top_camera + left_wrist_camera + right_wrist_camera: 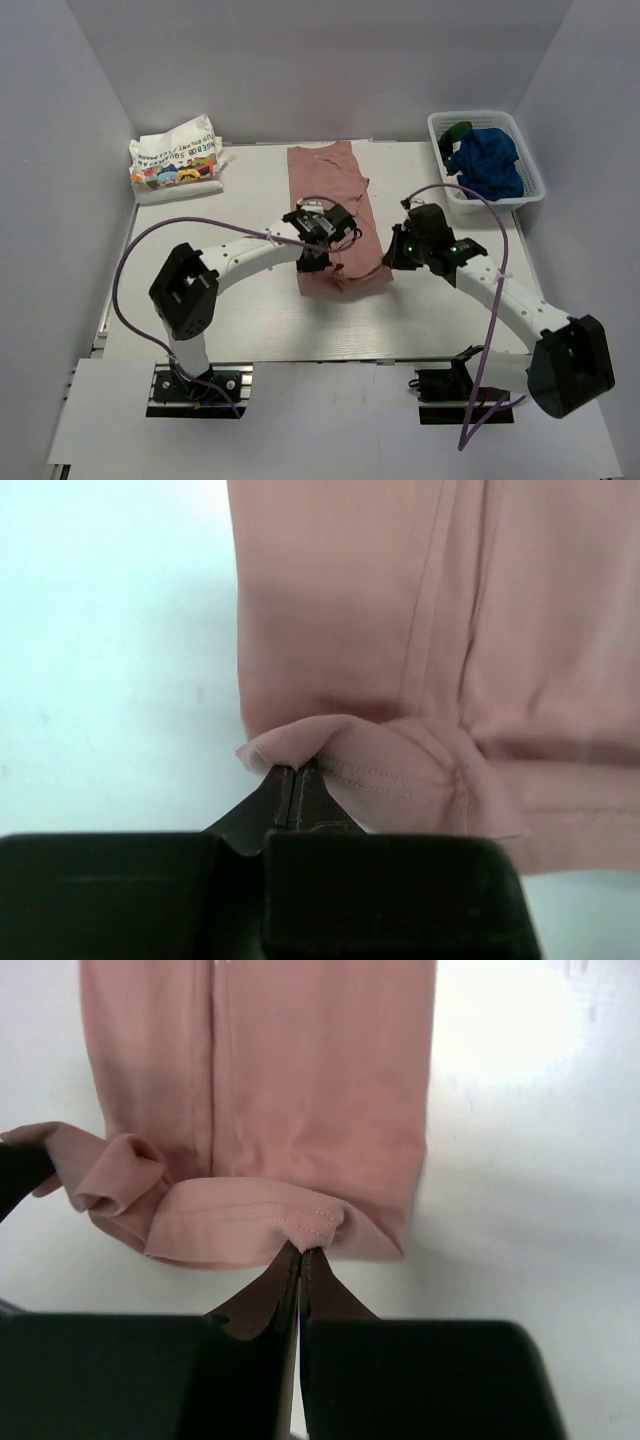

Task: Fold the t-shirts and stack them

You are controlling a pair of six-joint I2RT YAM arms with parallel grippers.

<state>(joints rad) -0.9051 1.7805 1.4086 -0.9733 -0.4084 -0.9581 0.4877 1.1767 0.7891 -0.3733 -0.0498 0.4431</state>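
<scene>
My left fingers [283, 802] and right fingers [288, 1295] pinch the hem of the pink shirt [328, 190]; next, I'd let go of the hem.

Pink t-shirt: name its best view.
Top external: only it shows the pink t-shirt end to end. Left wrist shows just a hem corner pinched in the left gripper; right wrist, the hem pinched in the right gripper.

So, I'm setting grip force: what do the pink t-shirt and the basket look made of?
The pink t-shirt: soft matte knit, probably cotton; it bunches and folds at the stitched hem. The basket: white plastic by the look, with rigid slotted walls.
</scene>
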